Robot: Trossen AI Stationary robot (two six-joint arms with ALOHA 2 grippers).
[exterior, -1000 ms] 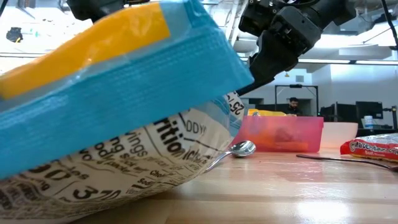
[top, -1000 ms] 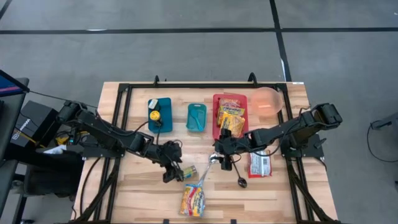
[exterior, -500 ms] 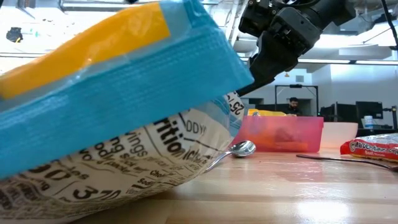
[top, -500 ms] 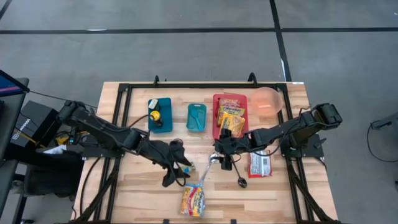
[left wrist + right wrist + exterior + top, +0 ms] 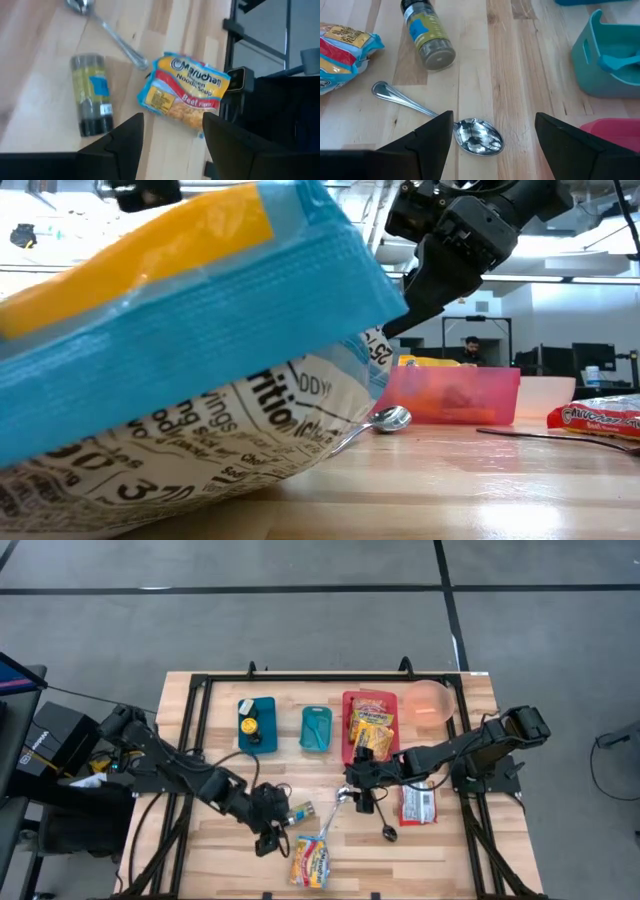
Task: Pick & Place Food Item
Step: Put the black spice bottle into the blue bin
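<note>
Nothing is picked yet: the Maruchan ramen packet (image 5: 311, 862) lies at the table's near edge beside a spice jar (image 5: 301, 812), the left gripper (image 5: 272, 833) hovering spread just beside them, while the right gripper (image 5: 361, 791), open and empty, waits over 1 spoon (image 5: 436, 125).

High view: straight down over the whole counter (image 5: 440, 850). Low view: counter-level, pressed against the ramen packet (image 5: 180, 370). Both wrist views: close, sharing spoon (image 5: 107, 30) and spice jar (image 5: 427, 32).

Even, bright overhead light; the noodle packet (image 5: 180, 350) looms blurred against the low camera, the left wrist view is soft.
</note>
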